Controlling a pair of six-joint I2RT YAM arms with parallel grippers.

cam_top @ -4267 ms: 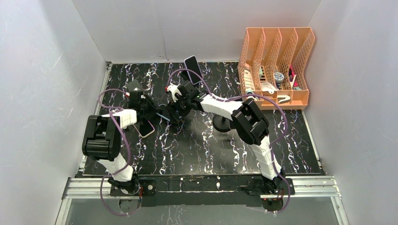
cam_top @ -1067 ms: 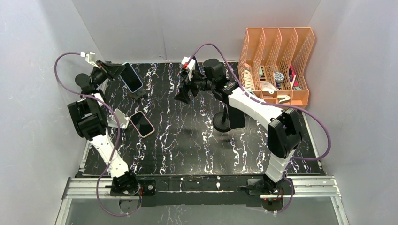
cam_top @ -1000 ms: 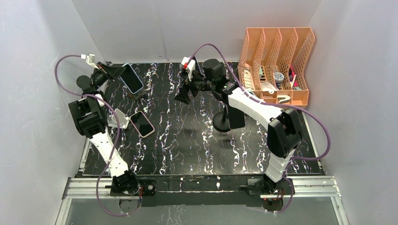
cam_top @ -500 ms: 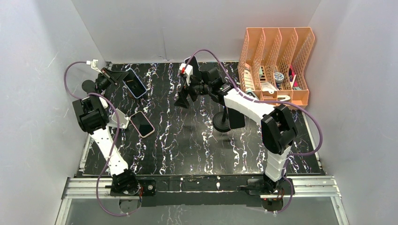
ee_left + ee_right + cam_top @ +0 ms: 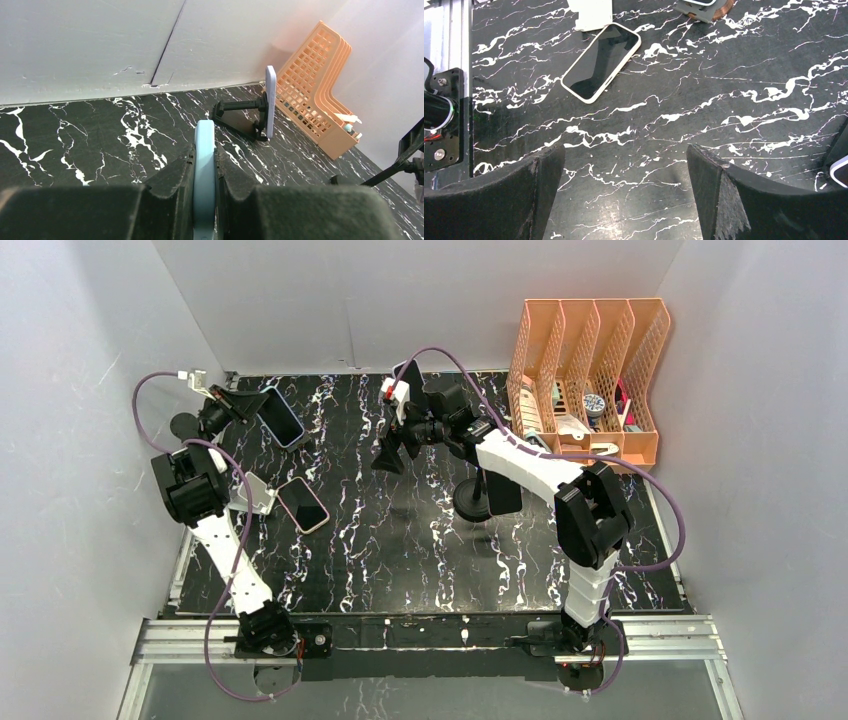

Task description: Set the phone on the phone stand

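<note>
My left gripper (image 5: 252,405) is shut on a light blue phone (image 5: 284,418) and holds it tilted above the table's back left. In the left wrist view the phone's edge (image 5: 204,150) stands upright between the fingers (image 5: 172,177). A small grey stand base (image 5: 702,7) lies on the table near it. My right gripper (image 5: 388,451) is open and empty over the middle back; its jaws stand wide apart in the right wrist view (image 5: 624,170). A cream-edged phone (image 5: 302,505) lies flat, screen up, beside a white stand (image 5: 256,495); it also shows in the right wrist view (image 5: 601,61).
A lavender phone (image 5: 270,102) leans on a black stand at the back centre (image 5: 408,377). A black stand with a round base (image 5: 478,498) is under the right forearm. An orange file rack (image 5: 590,380) with small items fills the back right corner. Grey walls enclose the table.
The left arm lifted the light blue phone from the table's left middle to the back left and tilted it. The right gripper pulled back toward the rear centre and stays open.
</note>
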